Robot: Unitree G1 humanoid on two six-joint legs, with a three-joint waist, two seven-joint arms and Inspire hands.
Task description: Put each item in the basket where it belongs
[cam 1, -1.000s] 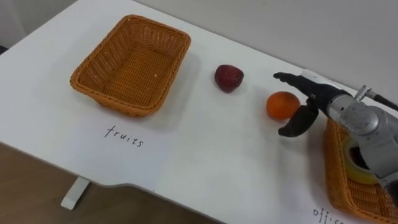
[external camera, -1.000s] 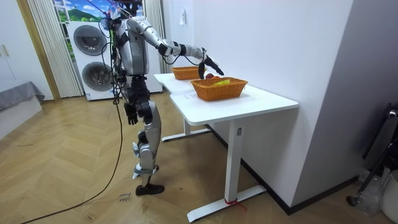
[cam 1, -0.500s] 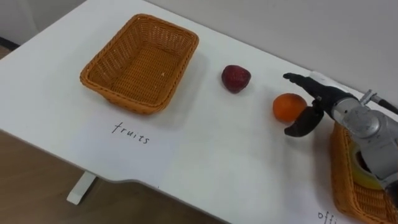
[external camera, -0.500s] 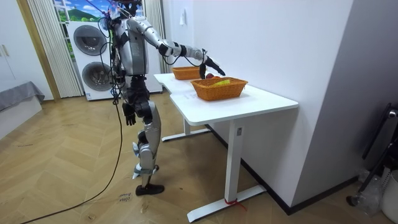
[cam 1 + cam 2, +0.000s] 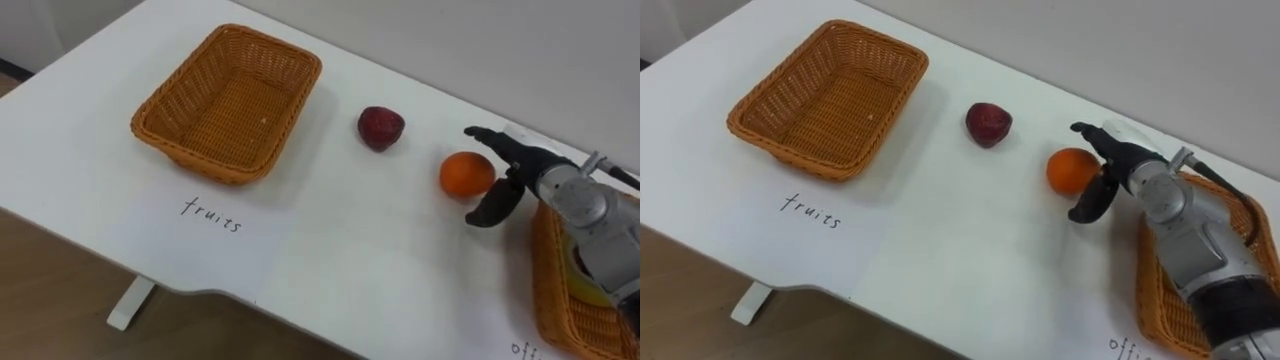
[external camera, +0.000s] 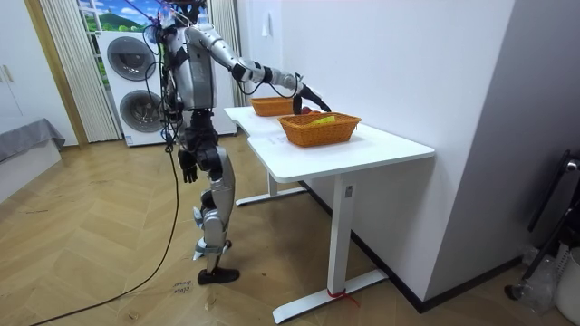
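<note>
White table (image 5: 330, 240): the fruit basket (image 5: 190, 153) is empty, so both fruits are left. Right of it lie a red fruit (image 5: 381, 128), then an orange (image 5: 466, 175), which our right hand (image 5: 528, 168) brackets with fingers spread, not gripping. Left hand (image 6: 188, 167) hangs low, grip unclear.

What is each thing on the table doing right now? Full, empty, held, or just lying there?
Left woven brown basket: empty.
Dark red fruit: lying on the white table, untouched.
Round orange fruit: on the table, not gripped.
Right hand: open, spread beside the orange fruit.
Right woven basket: holds something yellow, partly hidden.
Left hand: hanging by the robot's side.
</note>
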